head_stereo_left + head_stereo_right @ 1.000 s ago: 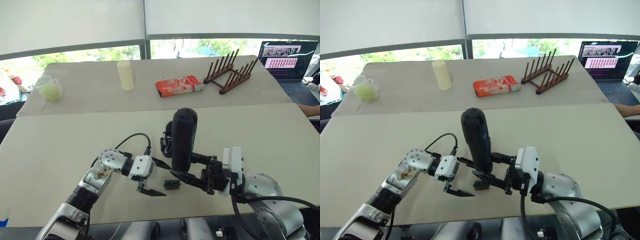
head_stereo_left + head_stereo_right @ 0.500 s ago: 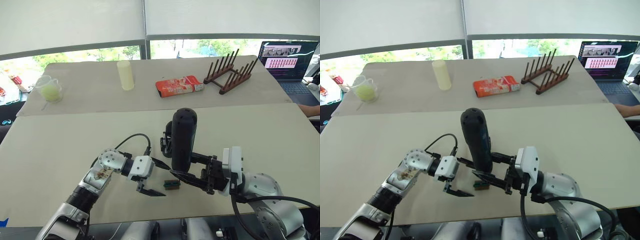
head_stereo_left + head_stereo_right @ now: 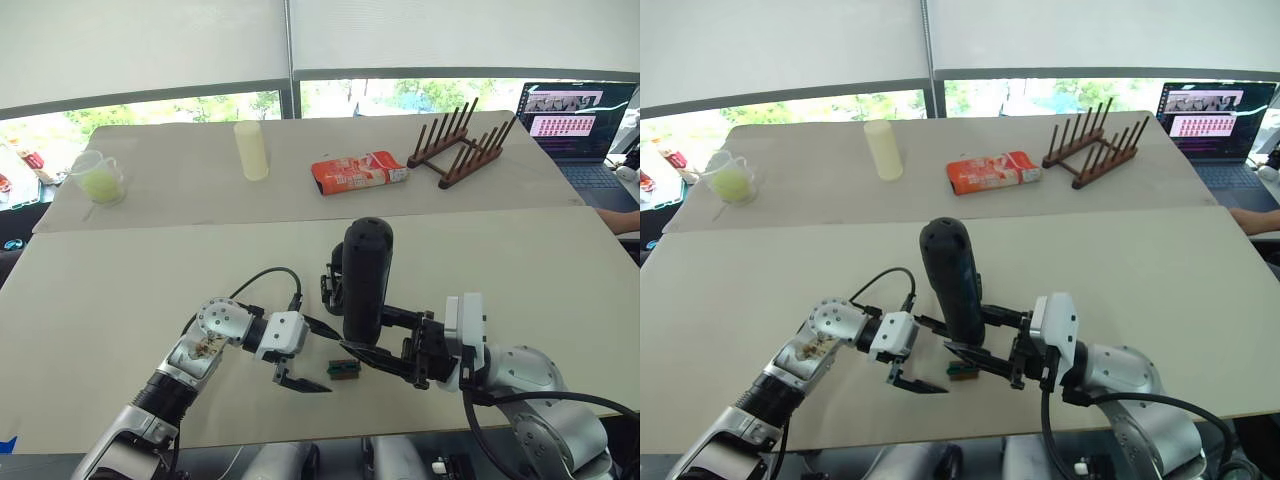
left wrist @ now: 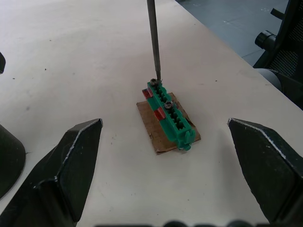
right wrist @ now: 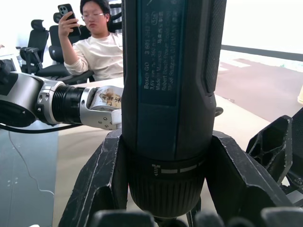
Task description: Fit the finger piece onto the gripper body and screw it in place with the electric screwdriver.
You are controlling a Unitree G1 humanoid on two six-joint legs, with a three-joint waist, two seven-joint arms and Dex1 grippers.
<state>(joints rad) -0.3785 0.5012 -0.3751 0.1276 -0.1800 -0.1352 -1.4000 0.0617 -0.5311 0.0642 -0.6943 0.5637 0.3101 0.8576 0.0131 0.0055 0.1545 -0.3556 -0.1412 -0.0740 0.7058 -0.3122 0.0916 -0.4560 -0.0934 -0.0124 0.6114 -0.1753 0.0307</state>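
Right tool (image 3: 385,352) grips upright electric screwdriver (image 3: 365,280); left tool (image 3: 308,356) spread wide

Daylight comes in from the windows (image 3: 200,105) at the back, where the strip of outdoor greenery below the lowered blinds (image 3: 140,45) is washed out and overbright. The table (image 3: 120,290) is evenly lit and pale, with only soft, faint shadows. The head views are sharp in the middle and bend slightly at their edges. In the right wrist view the electric screwdriver (image 5: 170,94) stands dark against a glaring white background; in the left wrist view the near black fingers (image 4: 71,161) are a little soft.
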